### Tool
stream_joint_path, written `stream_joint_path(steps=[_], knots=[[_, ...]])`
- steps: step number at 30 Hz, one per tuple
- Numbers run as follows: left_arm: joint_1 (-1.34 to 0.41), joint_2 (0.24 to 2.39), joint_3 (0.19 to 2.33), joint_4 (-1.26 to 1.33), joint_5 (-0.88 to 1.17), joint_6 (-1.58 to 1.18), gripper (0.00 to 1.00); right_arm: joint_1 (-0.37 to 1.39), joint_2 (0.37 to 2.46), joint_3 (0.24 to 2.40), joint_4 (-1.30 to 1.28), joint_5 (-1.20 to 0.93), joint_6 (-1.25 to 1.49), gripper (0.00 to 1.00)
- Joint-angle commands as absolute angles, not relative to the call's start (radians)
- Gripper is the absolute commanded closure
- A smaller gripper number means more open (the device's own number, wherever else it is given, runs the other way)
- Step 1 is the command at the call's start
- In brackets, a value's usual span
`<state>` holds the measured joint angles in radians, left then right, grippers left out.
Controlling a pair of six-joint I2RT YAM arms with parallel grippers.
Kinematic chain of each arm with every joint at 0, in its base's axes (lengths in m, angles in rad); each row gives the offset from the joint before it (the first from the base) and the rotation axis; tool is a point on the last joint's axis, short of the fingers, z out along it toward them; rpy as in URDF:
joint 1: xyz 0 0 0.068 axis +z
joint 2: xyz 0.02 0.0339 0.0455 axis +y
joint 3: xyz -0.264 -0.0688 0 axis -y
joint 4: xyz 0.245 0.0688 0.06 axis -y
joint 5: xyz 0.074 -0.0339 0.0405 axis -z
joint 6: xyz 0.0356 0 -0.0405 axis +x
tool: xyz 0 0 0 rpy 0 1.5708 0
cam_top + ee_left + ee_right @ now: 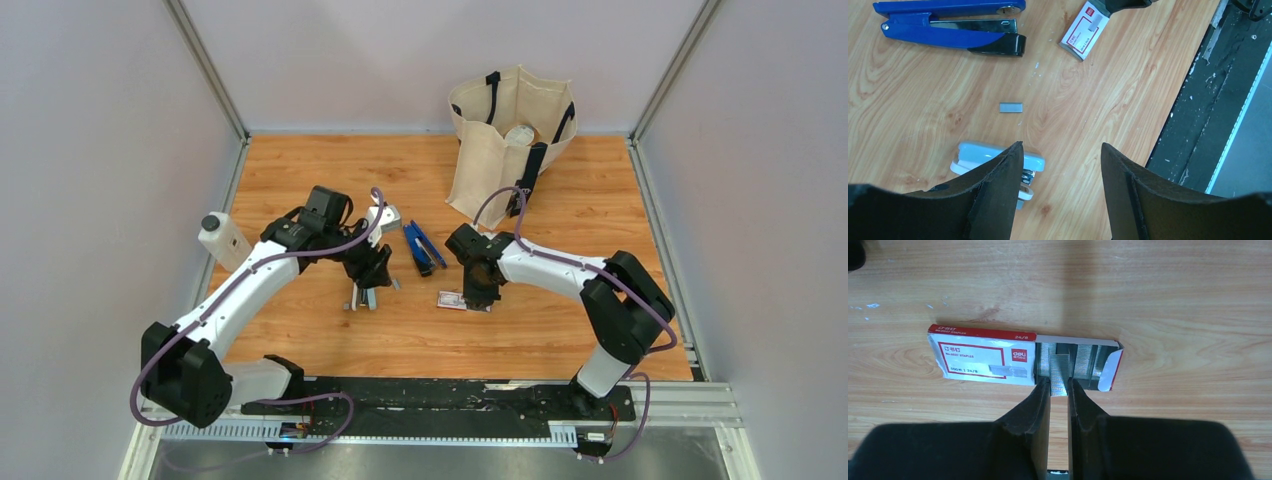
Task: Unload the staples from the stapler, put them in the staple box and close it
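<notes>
Wooden tabletop (300,180) under stapler (424,247) (pale walls (100,150))

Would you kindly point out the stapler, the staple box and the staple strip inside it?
stapler (938,37), left wrist view, lower blue arm.
staple box (983,357), right wrist view, printed white label.
staple strip (1058,367), right wrist view, its middle.

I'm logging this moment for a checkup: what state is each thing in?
Dark blue stapler: swung open, not held.
Red-and-white cardboard staple box: tray slid out.
Silver staple strip at the tray: pinched by right gripper.
Left gripper: open, empty.
Loose grey staple strip: lying free, untouched.
Beige cloth tote bag: upright, mouth open.
</notes>
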<state>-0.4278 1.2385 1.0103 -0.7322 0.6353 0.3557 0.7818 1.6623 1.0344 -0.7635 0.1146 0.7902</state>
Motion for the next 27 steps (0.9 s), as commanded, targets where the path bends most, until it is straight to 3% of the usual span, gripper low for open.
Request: stream_joint_path(steps=[1,27], knots=[[-0.449,1.212,1.005,-0.724,0.624,0.391,0.34,0.790,1.671,1.086,-0.755,0.137,0.810,0.86],[-0.459,1.210,1.006,-0.735,0.589,0.410,0.34,0.790,1.680,1.072,-0.762,0.134,0.813,0.82]])
